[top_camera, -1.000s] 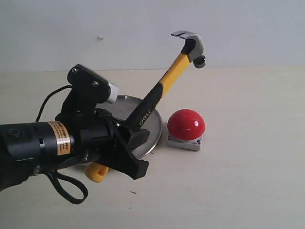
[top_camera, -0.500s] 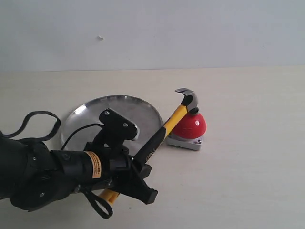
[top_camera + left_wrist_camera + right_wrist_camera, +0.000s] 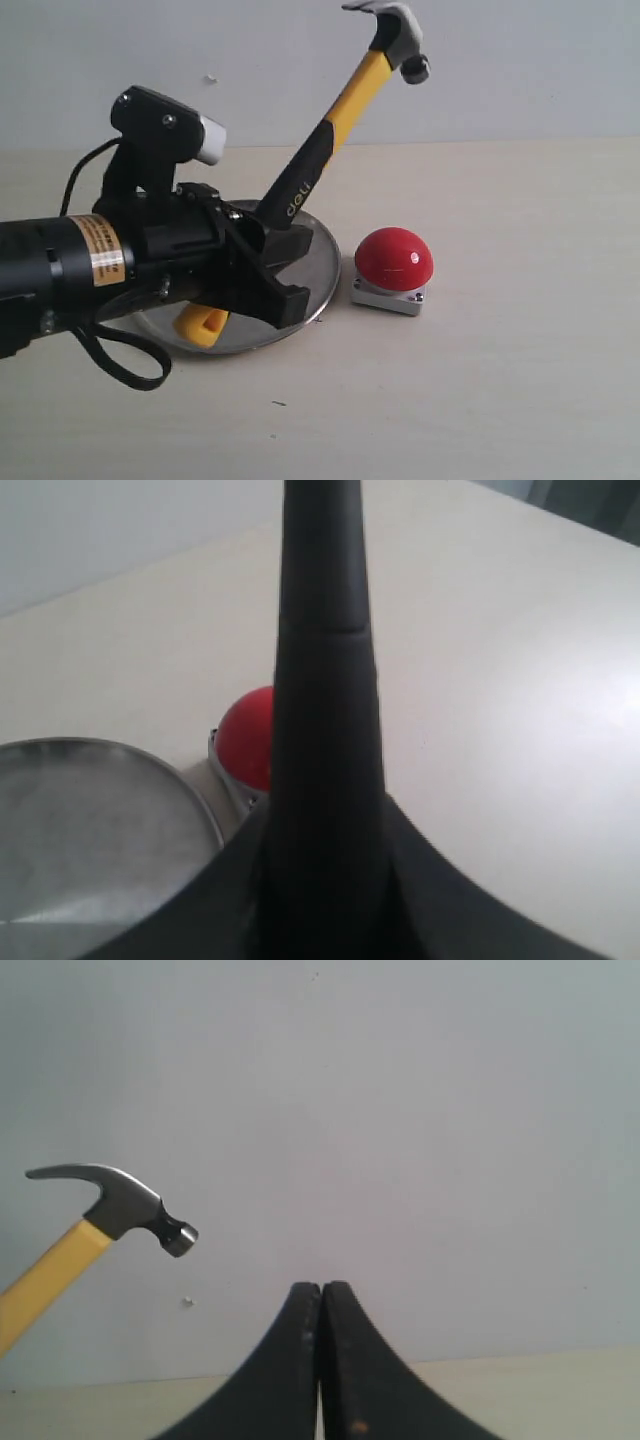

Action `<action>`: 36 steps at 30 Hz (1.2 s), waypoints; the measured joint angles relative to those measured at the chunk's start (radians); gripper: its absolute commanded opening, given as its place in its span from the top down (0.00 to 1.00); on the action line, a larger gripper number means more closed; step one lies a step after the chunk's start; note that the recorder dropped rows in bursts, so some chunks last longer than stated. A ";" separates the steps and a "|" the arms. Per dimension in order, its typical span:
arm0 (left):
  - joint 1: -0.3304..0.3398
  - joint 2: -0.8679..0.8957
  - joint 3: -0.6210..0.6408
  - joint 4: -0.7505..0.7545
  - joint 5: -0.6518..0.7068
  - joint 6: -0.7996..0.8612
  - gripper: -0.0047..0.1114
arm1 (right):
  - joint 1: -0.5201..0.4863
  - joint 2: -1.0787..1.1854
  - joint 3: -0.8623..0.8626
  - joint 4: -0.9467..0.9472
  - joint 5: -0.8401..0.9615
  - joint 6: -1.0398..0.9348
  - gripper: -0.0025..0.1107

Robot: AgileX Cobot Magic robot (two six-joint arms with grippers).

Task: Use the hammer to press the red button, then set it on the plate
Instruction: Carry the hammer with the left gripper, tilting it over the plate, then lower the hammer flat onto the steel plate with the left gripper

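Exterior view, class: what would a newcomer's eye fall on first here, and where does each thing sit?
The yellow-and-black claw hammer stands out, raised at a slant in the left pincer, which is shut on its black grip. Below its steel head, the glossy red dome button sits on the table, just right of the round silver metal plate.
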 measured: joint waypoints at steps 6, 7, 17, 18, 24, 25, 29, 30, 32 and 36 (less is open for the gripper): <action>0.018 -0.048 0.000 0.000 0.020 -0.077 0.96 | 0.000 0.000 0.000 0.000 0.000 0.000 0.98; 0.029 -0.048 0.000 0.000 0.020 -0.101 0.96 | 0.000 0.000 0.000 0.000 0.000 0.000 0.98; 0.127 -0.050 0.175 -0.008 -0.257 -0.282 0.96 | 0.000 0.000 0.000 0.002 0.000 0.000 0.98; 0.141 -0.052 0.200 -0.008 -0.301 -0.298 0.96 | 0.000 0.000 0.000 0.003 0.000 0.000 0.98; 0.243 -0.040 0.283 0.029 -0.396 -0.413 0.96 | 0.000 0.000 0.000 0.003 0.000 0.000 0.98; 0.263 -0.029 0.286 0.057 -0.398 -0.463 0.96 | 0.000 0.000 0.000 0.003 0.000 0.000 0.98; 0.342 0.040 0.279 0.254 -0.420 -0.682 0.96 | 0.000 0.000 0.000 0.003 0.000 0.000 0.98; 0.357 0.058 0.271 0.304 -0.423 -0.734 0.96 | 0.000 0.000 0.000 0.003 0.000 0.000 0.98; 0.393 0.105 0.241 0.435 -0.441 -0.826 0.96 | 0.000 0.000 0.000 0.003 0.002 0.000 0.98; 0.450 0.204 0.166 0.652 -0.520 -0.963 0.96 | 0.000 0.000 0.000 0.003 0.010 0.000 0.98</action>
